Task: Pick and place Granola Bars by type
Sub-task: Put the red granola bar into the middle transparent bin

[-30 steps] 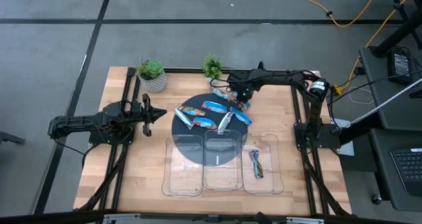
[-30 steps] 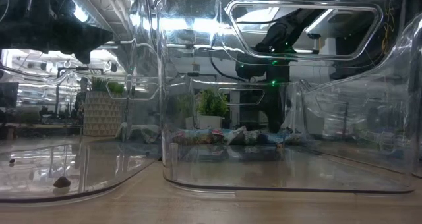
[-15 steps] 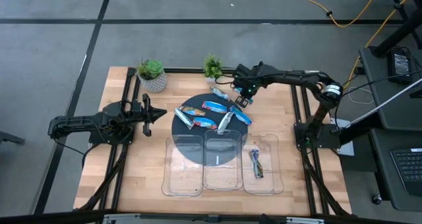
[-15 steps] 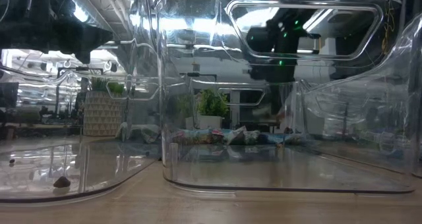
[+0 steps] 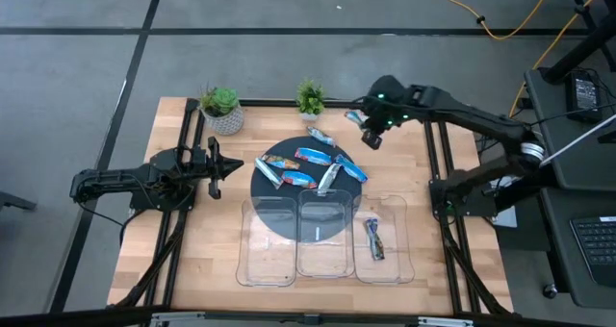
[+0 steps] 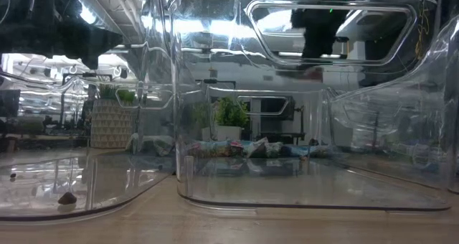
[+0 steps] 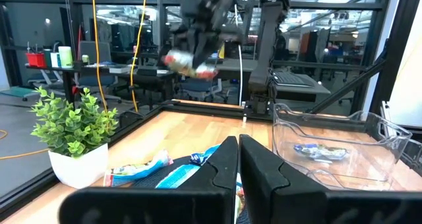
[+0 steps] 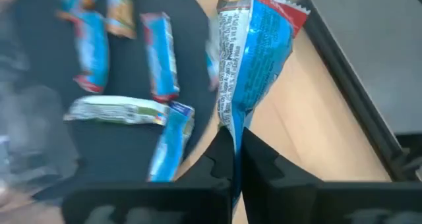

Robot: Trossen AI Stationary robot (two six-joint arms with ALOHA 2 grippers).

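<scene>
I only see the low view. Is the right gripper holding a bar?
Observer: Yes, the right gripper is shut on a blue bar.
Operator: Where is it?
Observer: Lifted over the back right of the table, just off the round mat.
Operator: What's the left arm doing?
Observer: The left gripper is shut and empty at the table's left side, pointing toward the mat.

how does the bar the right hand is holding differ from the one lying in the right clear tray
The blue-wrapped granola bar is pinched in the right hand, lifted above the table; the bar in the right clear plastic tray, a blue-and-silvery wrapped one, lies flat. The held one hangs near the table's back edge; the trayed one sits at the front right. Both have shiny wrappers.
</scene>
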